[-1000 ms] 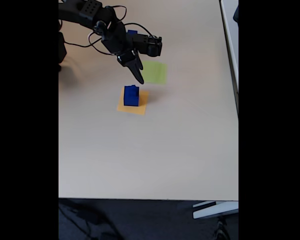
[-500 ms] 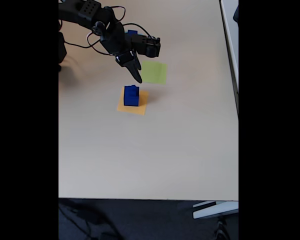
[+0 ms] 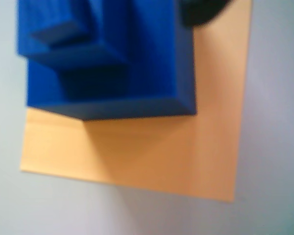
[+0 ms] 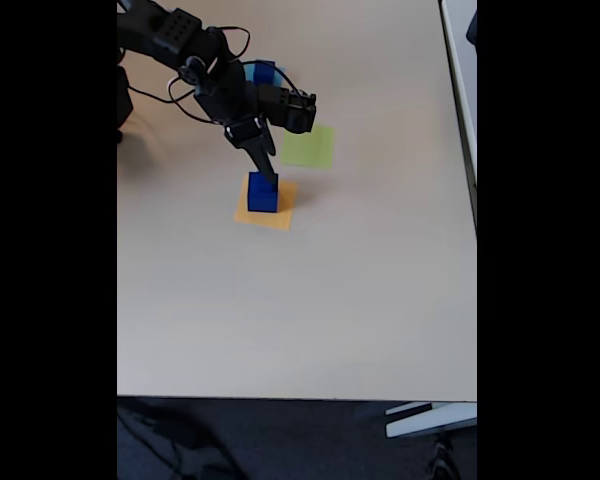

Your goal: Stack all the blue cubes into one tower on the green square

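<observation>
Your table [image 4: 310,320] has lots of bare room on the near side and on the right in the fixed view, all the way to its near edge, where the dark floor [image 4: 280,440] begins. The far left part is crowded, because your arm [image 4: 180,45] and its black wires [image 4: 160,90] reach in from that corner. The table top is pale and smooth. In the fixed view the blue cubes [image 4: 262,192] stand as a small stack on the orange square [image 4: 280,212], near the middle of the far half of the table. The green square [image 4: 308,147] lies flat a little farther away and to the right, only a small gap from the stack, and nothing sits on it. Another blue block [image 4: 266,72] peeks out behind the arm, far from you. Your gripper [image 4: 269,172] points down with its tip right at the top of the stack; you cannot tell from these pictures if its fingers are spread or pressed together. In the wrist view the blue cubes [image 3: 108,58] look big and blurry, a small one on top of a bigger one, dark blue and plain, sitting toward the top left corner of the orange square [image 3: 152,156]. A dark piece of the gripper shows at the top edge.
</observation>
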